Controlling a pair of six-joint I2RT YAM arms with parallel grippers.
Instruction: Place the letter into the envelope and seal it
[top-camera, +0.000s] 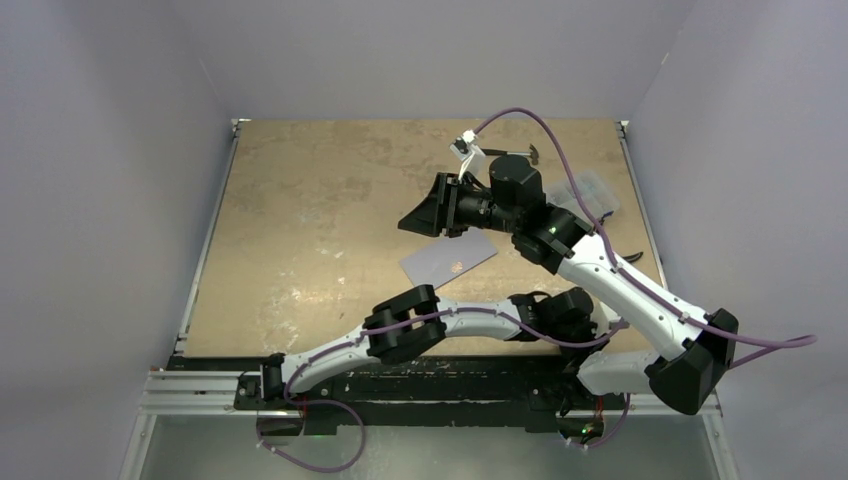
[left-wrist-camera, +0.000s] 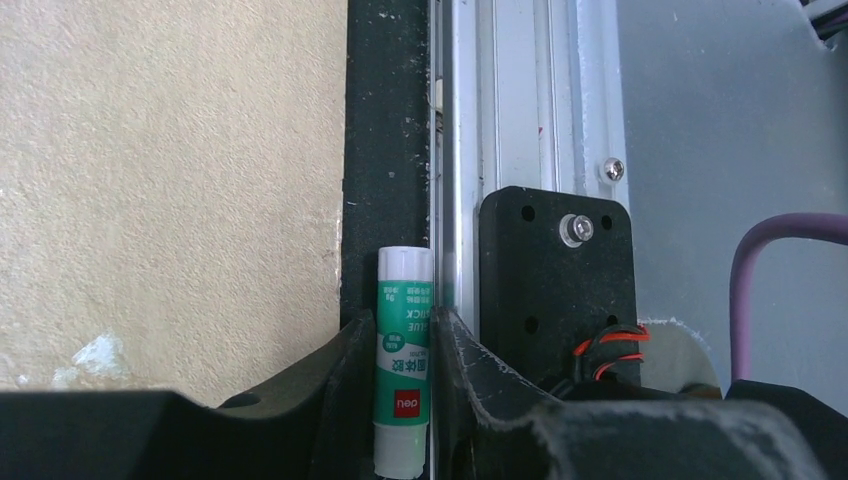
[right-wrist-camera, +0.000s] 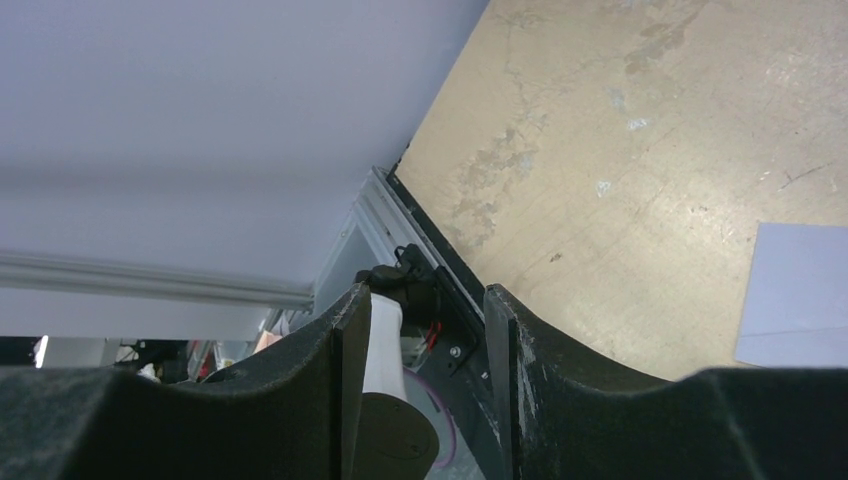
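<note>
The right tool (top-camera: 425, 218) is hovering with its jaws parted and empty, just beside the far edge of the envelope (top-camera: 450, 262), which is lying flat mid-desk (top-camera: 300, 200). Further right, at the desk's near edge, the left tool (left-wrist-camera: 402, 325) is gripping a glue stick (left-wrist-camera: 404, 280).

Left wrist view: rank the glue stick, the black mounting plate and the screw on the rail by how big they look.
Largest: black mounting plate.
Next: glue stick, though it seems nearer the camera, which flatters its size.
Smallest: rail screw, clearly.
</note>
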